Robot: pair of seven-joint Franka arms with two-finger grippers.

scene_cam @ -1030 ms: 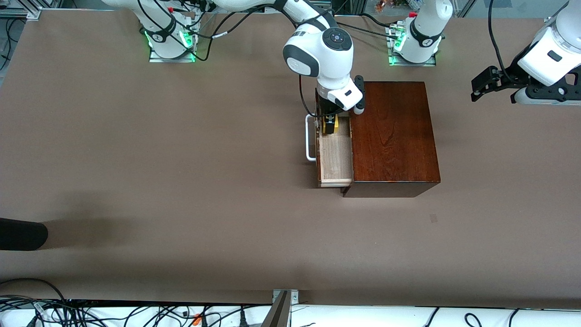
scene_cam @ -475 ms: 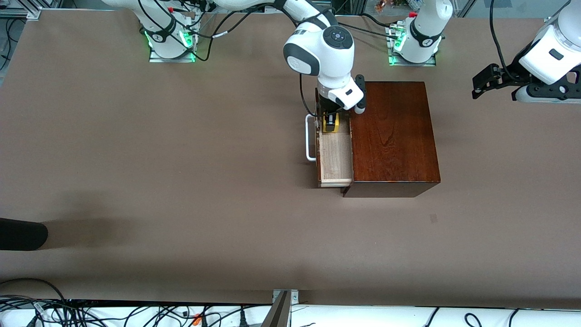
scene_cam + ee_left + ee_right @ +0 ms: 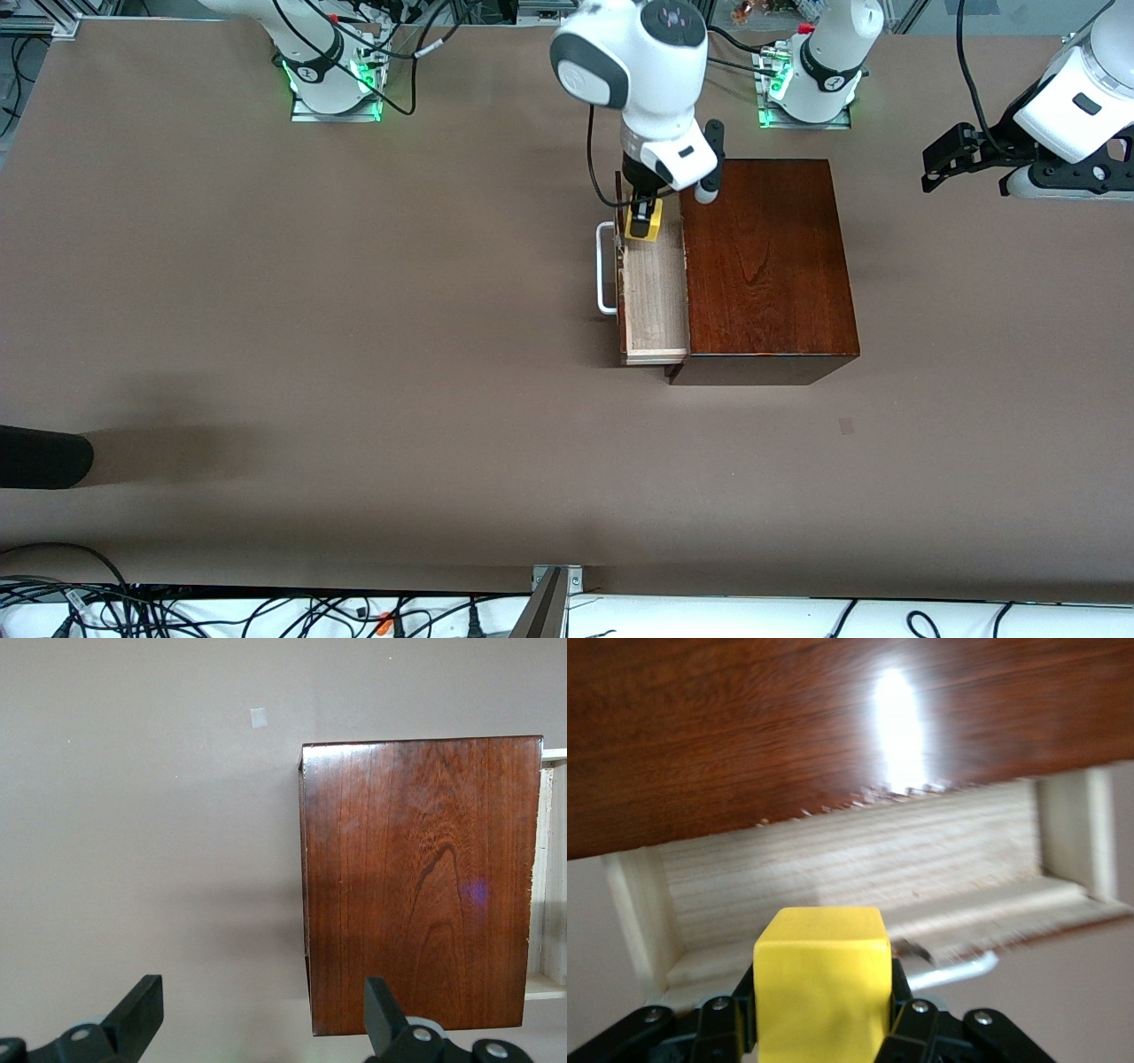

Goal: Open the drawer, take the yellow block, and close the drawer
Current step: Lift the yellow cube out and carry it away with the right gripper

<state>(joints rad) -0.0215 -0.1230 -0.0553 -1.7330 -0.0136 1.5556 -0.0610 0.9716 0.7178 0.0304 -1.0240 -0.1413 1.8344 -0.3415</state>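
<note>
Clamping its jaws on two flat faces of the small bright yellow cube (image 3: 642, 227), the right gripper (image 3: 643, 215) holds it over the open pale-wood drawer (image 3: 654, 306) of the glossy reddish-brown wooden box (image 3: 764, 266). It looks light, stiff and smooth, so a centred side grip suits. The left gripper (image 3: 257, 1014) waits, jaws wide, over the tabletop (image 3: 354, 310) at the left arm's end.

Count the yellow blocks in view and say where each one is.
1. The yellow block is clamped in the right tool, lifted above the open drawer. No other shows on the pale wood; the part of the drawer inside the box is hidden.

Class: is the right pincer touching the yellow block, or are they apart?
Touching. The right wrist view shows the right pincer shut on the yellow block, fingers pressed against its sides.
</note>
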